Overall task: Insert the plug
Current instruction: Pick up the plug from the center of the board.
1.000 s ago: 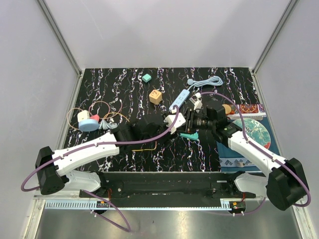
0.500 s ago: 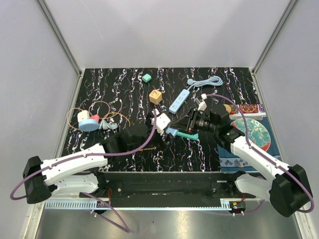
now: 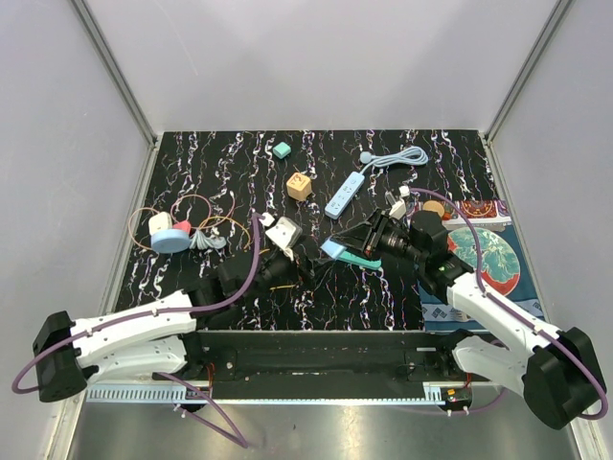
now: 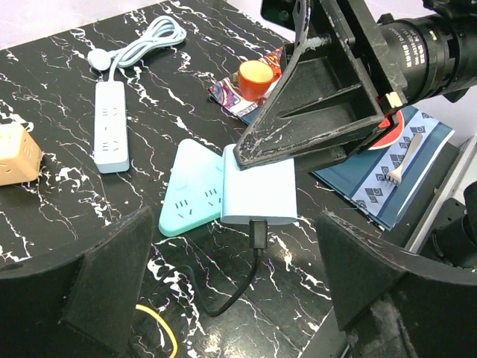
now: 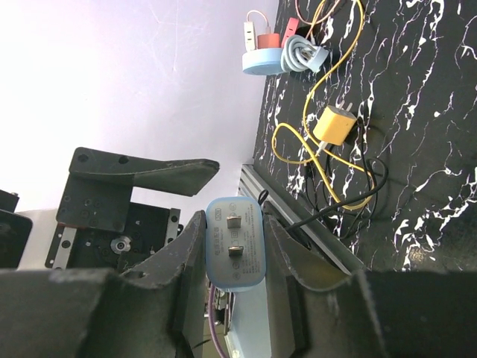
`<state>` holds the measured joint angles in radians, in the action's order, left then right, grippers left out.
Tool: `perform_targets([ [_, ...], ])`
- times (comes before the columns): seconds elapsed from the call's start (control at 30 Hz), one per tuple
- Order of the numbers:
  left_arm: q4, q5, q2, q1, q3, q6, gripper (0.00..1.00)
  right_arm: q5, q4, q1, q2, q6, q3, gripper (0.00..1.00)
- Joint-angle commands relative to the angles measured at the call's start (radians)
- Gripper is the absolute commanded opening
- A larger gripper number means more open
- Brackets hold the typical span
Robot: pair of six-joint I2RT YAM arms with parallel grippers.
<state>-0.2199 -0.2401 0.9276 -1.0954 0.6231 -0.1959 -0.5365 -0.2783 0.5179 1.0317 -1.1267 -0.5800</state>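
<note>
Your desk [image 3: 211, 163] is a black slab veined with white, closed in by pale walls [image 3: 316, 57] and slanting aluminium posts [image 3: 115, 72] at the far corners. Your right hand [image 5: 235, 221] is clamped on the plug [image 5: 234, 253], a pale blue block with two flat pins showing between the fingers. It hangs over the middle of the desk, a little toward the near edge. A black cable [image 4: 257, 237] trails from its lower end. Just beside it lies the teal socket block [image 4: 190, 190]; you cannot tell whether the two touch. Your left hand [image 4: 235, 224] stands wide open and grips nothing, near the plug on its left side. Toward the far edge you have a light blue power strip [image 3: 345, 195] with its coiled cord [image 3: 397, 158], a pale orange socket cube [image 3: 300, 185] and a small mint cube [image 3: 282, 149]. Along the right edge lies a patterned blue mat [image 3: 445, 311]. Near the left edge sits a round blue holder [image 3: 170, 240] among thin loops of wire [image 3: 196, 203].
</note>
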Motion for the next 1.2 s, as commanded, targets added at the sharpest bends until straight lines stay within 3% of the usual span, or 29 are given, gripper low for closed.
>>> perform_targets([
  [0.0, -0.125, 0.019, 0.042, -0.006, 0.024, 0.016, 0.93, 0.03, -0.096, 0.004, -0.024, -0.047, 0.008, 0.0],
  [0.33, -0.17, -0.007, 0.125, -0.02, 0.061, 0.124, 0.91, 0.033, -0.114, 0.007, -0.018, -0.07, 0.019, 0.0],
  [0.8, -0.279, 0.038, 0.174, -0.02, 0.05, 0.187, 0.77, 0.04, -0.151, 0.016, -0.007, -0.091, 0.035, 0.0],
  [1.03, -0.335, 0.038, 0.191, -0.02, 0.029, 0.19, 0.54, 0.041, -0.167, 0.018, -0.001, -0.097, 0.049, 0.0],
  [1.17, -0.32, 0.028, 0.201, -0.02, 0.035, 0.188, 0.32, 0.047, -0.182, 0.017, 0.008, -0.102, 0.058, 0.03],
])
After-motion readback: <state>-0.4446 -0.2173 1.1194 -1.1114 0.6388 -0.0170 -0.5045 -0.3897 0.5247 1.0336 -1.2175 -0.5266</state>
